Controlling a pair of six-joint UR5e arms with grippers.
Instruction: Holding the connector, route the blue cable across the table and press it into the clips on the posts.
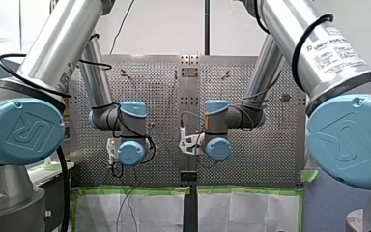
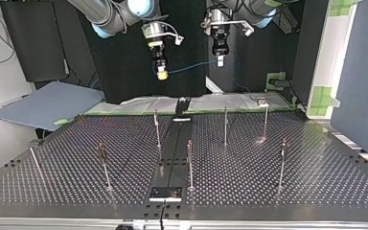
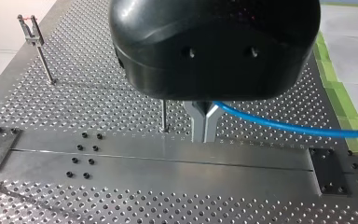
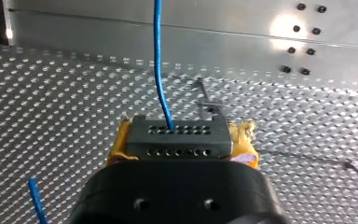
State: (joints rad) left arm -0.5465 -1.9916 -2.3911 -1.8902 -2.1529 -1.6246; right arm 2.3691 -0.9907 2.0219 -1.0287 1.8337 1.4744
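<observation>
First, table (image 2: 268, 191): perforated metal, with a dark centre rail (image 2: 171, 151) running from the top view's near edge to its far edge
Posts (image 2: 189, 165): thin upright rods on both sides of the rail — a near row, then a far row behind it
Clips (image 3: 30, 25): small forked heads on the post tops, seen best in the left wrist view on a post well off to the side
Right gripper (image 2: 161, 73): up in the air beyond the far posts, at the top view's left; its yellow pads (image 4: 246, 135) pinch the connector (image 4: 179, 135)
Connector: dark grey block with two rows of small holes, clamped between the pads, holed face pointing ahead of the gripper
Blue cable (image 2: 188, 68): comes out of the connector's holed face, spans the gap between the two grippers well above the table, and ends at the left gripper (image 2: 220, 59); a further stretch shows lower, near the table's far edge
Left gripper: black body at the top view's right, metal fingers (image 3: 196, 123) pressed together on the blue cable — it runs out sideways from between them, above the perforated plate beside the rail
</observation>
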